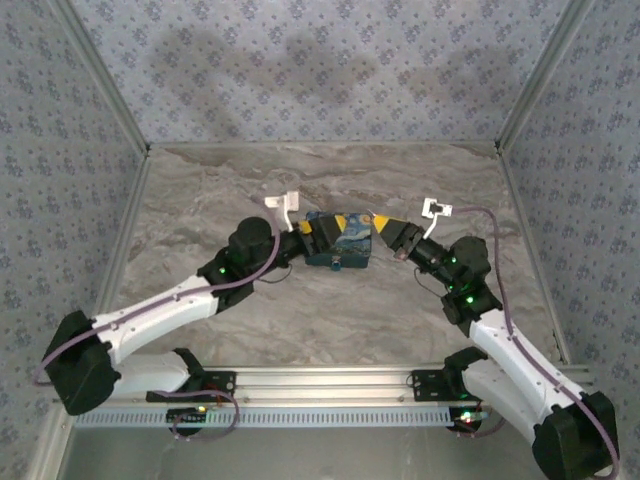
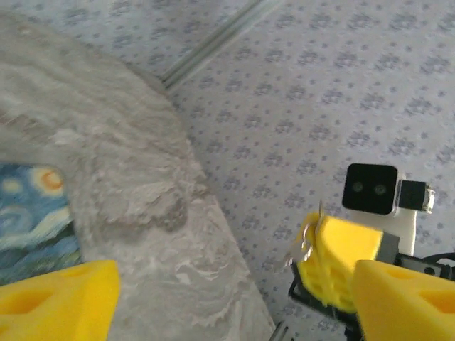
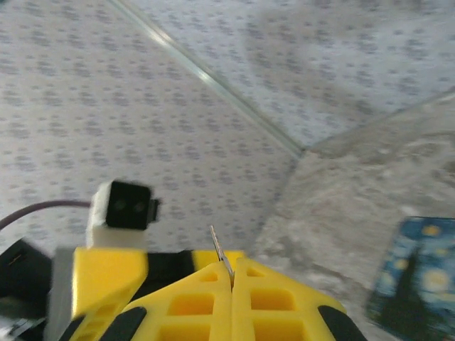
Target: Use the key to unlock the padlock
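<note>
The box (image 1: 340,247), a blue block with a swirling starry print, lies on the marbled table below my two grippers. It also appears at the left edge of the left wrist view and at the right edge of the right wrist view. My left gripper (image 1: 333,226) stands over its left part, and in its own view the left gripper (image 2: 234,302) is open wide and holds nothing. My right gripper (image 3: 232,273) is shut on the key (image 3: 219,249), whose thin metal blade sticks out past the fingertips. That key (image 2: 307,241) points toward the left gripper.
Patterned walls enclose the table (image 1: 330,320) on three sides, with metal corner posts (image 1: 530,90). The back wall meets the table close behind both grippers. The right arm's camera block (image 2: 370,188) sits close to my left gripper's right finger (image 2: 405,298).
</note>
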